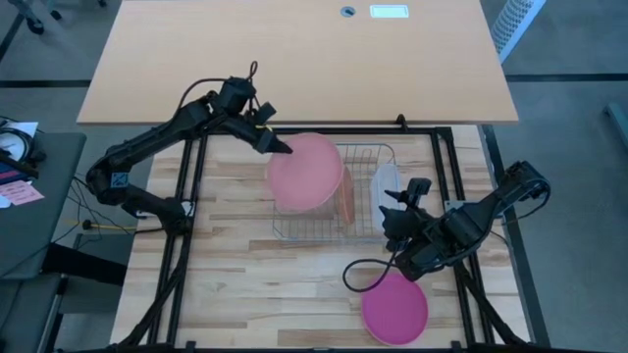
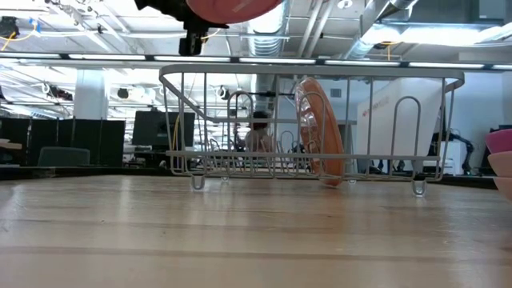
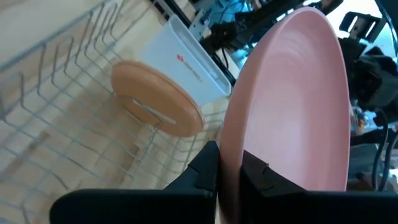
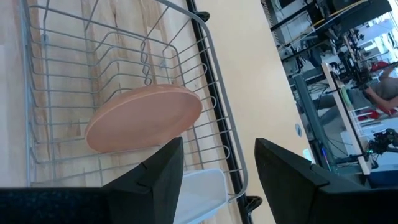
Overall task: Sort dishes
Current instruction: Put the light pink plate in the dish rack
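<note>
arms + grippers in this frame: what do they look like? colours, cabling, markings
Both arms are black and jointed, with black cables looping along them. The left arm carries a small blue-and-white tag near its base; the left gripper shows yellow labels behind it. The right gripper has broad, angular black fingers.

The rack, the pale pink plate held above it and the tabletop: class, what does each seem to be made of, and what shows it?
Wire rack: thin bent rods with a grey sheen, probably metal wire. Pale pink plate, pinched by the left gripper: smooth, matte, evenly coloured, likely plastic. Tabletop: pale joined strips with grain, apparently wood.
</note>
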